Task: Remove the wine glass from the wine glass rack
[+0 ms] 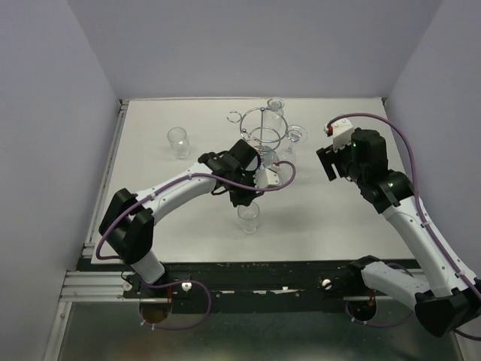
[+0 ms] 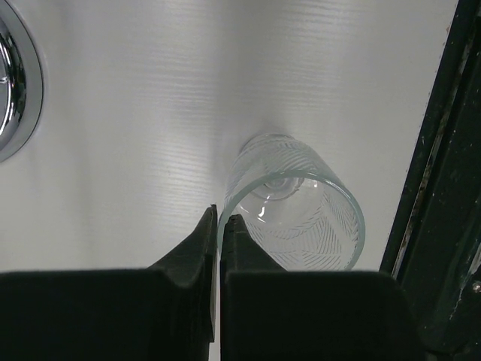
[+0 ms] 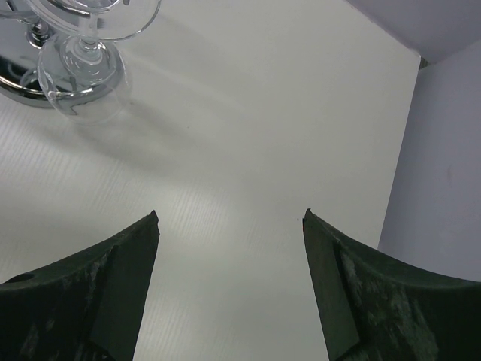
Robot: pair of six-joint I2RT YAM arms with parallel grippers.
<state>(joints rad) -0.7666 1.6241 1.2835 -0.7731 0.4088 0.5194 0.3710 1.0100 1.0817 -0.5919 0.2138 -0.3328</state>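
The wine glass rack [image 1: 259, 134] is a chrome stand at the back middle of the table. Wine glasses still hang on it [image 1: 295, 135], [image 1: 276, 107]. A clear etched tumbler [image 1: 248, 216] stands upright on the table in front of the rack. My left gripper [image 1: 246, 197] is just above it. In the left wrist view the gripper [image 2: 219, 218] is shut on the near rim of this glass [image 2: 301, 210], with one finger inside the bowl and one outside. My right gripper [image 1: 328, 162] is open and empty, to the right of the rack. The right wrist view [image 3: 229, 218] shows white table between its fingers.
Another glass [image 1: 178, 141] stands on the table at the back left. The rack's mirrored base shows at the left edge of the left wrist view [image 2: 15, 90]. A hanging glass [image 3: 83, 64] is at the top left of the right wrist view. Grey walls enclose the table.
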